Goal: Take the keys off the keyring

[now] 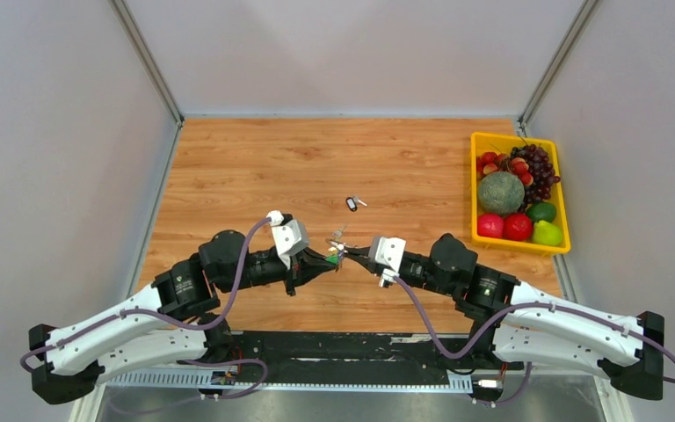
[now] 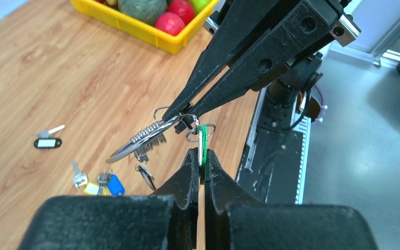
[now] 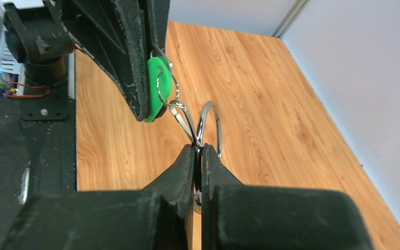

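My left gripper (image 2: 200, 153) is shut on the green tag (image 2: 203, 146) of a key, held above the table. The tag's small loop links to the keyring (image 2: 135, 141), a silver wire loop that my right gripper (image 3: 198, 149) is shut on. In the right wrist view the keyring (image 3: 211, 122) stands just beyond my fingertips, with the green tag (image 3: 156, 88) pinched by the left fingers (image 3: 130, 57). The two grippers meet tip to tip in the top view (image 1: 340, 253). Loose keys lie on the table: one with a black tag (image 2: 47, 142), one blue (image 2: 116, 185), one yellow (image 2: 90, 188).
A yellow tray (image 1: 476, 189) of fruit stands at the right edge of the wooden table and also shows in the left wrist view (image 2: 135, 30). The black-tagged key (image 1: 352, 204) lies beyond the grippers. Grey walls close in the table on three sides.
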You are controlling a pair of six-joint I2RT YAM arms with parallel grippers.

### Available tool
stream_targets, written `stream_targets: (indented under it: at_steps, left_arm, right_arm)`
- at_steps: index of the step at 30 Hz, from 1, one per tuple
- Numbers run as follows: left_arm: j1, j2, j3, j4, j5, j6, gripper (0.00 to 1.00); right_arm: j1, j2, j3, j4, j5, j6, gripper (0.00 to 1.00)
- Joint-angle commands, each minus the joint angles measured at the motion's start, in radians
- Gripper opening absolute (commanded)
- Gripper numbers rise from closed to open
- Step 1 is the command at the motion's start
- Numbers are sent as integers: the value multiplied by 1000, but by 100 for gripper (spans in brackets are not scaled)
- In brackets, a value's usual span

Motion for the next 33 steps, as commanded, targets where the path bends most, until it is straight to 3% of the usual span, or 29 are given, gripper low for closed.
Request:
stream_targets:
  at_steps: [1,4,7,15,21,25,33]
  left_arm:
    - [-3,36,165,-185,-32,40,0]
    - [-3,102,268,-282,-27,74,0]
    - [-2,197,350,-361,8,75,0]
    - [-2,333,462,-418,75,-5,0]
    - [-2,371,464,-400,124,-48,0]
    - [-2,396,480,-395,177,-85,0]
    - [76,533,644,-597,260,-252,0]
  right_arm:
    - [-7,-33,-39,8,2,70,8]
    - [-7,-50,-74,56,-7,112,32]
    - [-6,-77,-124,116,-23,136,41]
    - [-6,-205,-270,276,-41,172,46]
    - [-6,-351,-305,273,-37,197,56]
    - [-7,-393,-322,259,-12,217,58]
    - [-7,-367,-342,295,-2,308,58]
